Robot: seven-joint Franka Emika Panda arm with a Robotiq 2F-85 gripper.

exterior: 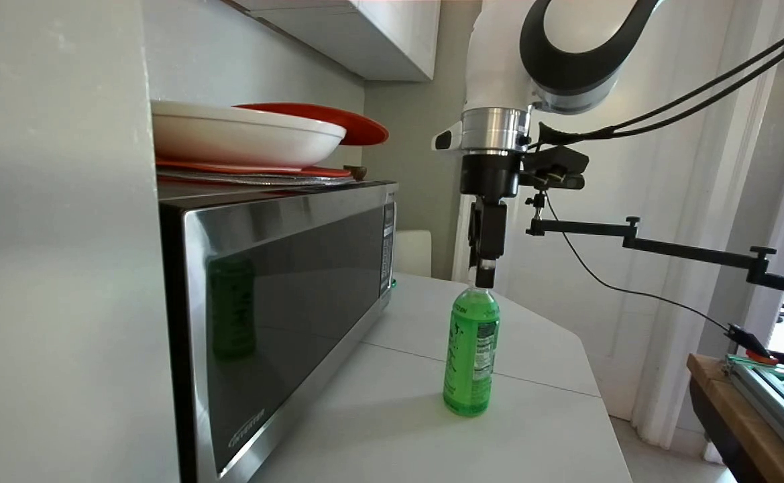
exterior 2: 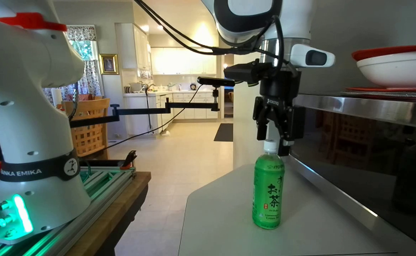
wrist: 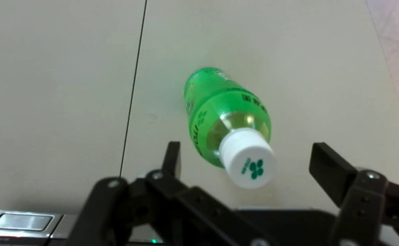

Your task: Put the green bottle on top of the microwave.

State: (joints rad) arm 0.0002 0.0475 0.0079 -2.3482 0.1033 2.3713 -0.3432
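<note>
The green bottle stands upright on the white counter, in both exterior views (exterior: 471, 355) (exterior 2: 268, 192), with a white cap. In the wrist view the bottle (wrist: 228, 102) rises toward the camera with its cap between the fingers. My gripper (exterior: 484, 274) points down just above the bottle. In an exterior view the gripper's fingertips (exterior 2: 273, 142) are at cap height. In the wrist view the gripper (wrist: 247, 153) is open, with a gap on both sides of the cap. The microwave (exterior: 291, 288) (exterior 2: 350, 149) stands beside the bottle; its corner shows in the wrist view (wrist: 22, 222).
On the microwave top are a white bowl (exterior: 244, 137) (exterior 2: 400, 69), a red plate (exterior: 358, 124) and flat red items under the bowl. A cabinet (exterior: 392, 33) hangs above. The counter (exterior: 539, 376) ends at an angled edge. A camera arm (exterior: 687, 251) extends beside the robot.
</note>
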